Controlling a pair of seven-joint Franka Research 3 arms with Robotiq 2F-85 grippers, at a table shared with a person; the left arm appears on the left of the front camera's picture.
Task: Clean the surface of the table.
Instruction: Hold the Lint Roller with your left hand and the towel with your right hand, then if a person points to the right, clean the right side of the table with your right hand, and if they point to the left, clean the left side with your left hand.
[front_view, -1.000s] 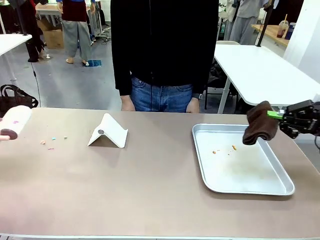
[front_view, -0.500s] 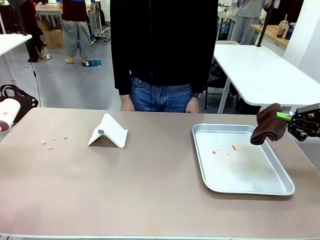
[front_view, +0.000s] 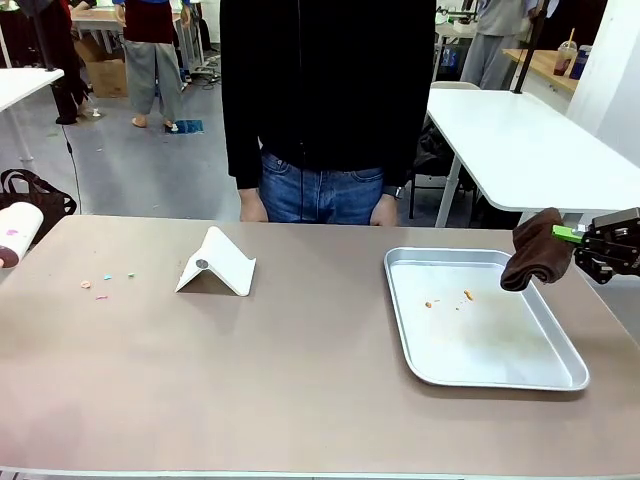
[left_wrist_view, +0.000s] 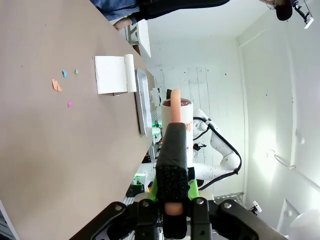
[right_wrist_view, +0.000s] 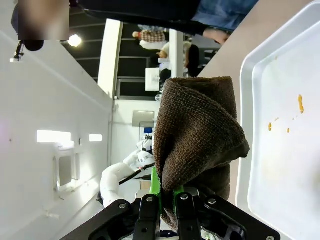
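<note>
"Front view, then: where is the table (front_view: 300, 390)?"

"Right in front of me, its taupe top running from my edge across to the person (front_view: 325, 100) standing at the far side. A few small coloured scraps (front_view: 105, 281) lie on its left part, near a white folded stand (front_view: 215, 264). On its right part sits a silver tray (front_view: 500, 384) with orange crumbs (front_view: 467, 295) in it."

"And your jaws?"

"My right gripper (front_view: 560, 236) is clamped on a brown cloth (front_view: 535, 262), which hangs by the tray's far right corner. Whether it touches the rim I cannot tell. My left gripper (left_wrist_view: 172, 195) is closed tight around the pink handle of a lint roller (front_view: 17, 230), held at the table's left end"
</note>
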